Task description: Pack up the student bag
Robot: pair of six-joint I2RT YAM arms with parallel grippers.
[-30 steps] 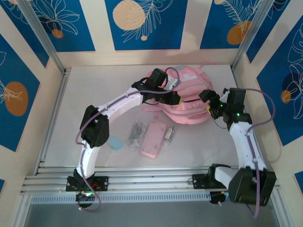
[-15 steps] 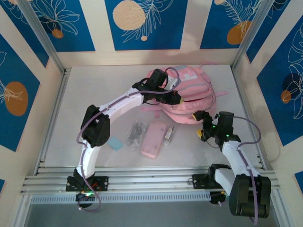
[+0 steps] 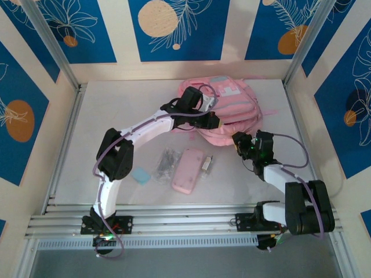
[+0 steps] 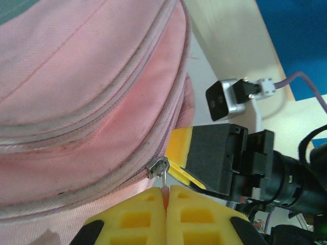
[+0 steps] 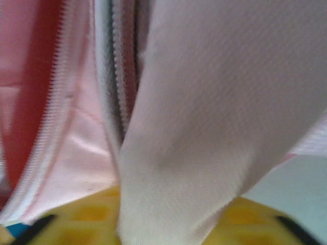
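Near edge: both arm bases bolted to the rail. Just beyond them, loose items lie on the grey table [image 3: 116, 116]: a small blue block [image 3: 140, 175], a clear packet with dark contents [image 3: 167, 162], a flat pink pencil case [image 3: 187, 169], and a small pale item [image 3: 207, 164] just beside the case's right edge.

Mid-table: the right gripper [image 3: 239, 142] sits at the near right side of the student bag [image 3: 232, 98]. In the right wrist view a fold of pink bag fabric runs down between the yellow fingers [image 5: 76, 217], next to an open zipper track. Whether the jaws clamp that fold: cannot tell.

The left gripper [image 4: 166, 191] reaches over the bag's near face. Its jaws are pressed together, pinching the pink tab of the metal zipper pull [image 4: 159, 167], which sits on a grey-trimmed seam. One yellow-and-black finger of the right gripper shows just beside it.

Far: the bag lies on its side at the back right of the table, near the rear wall. Blue patterned wall panels [image 3: 174, 29] stand behind.
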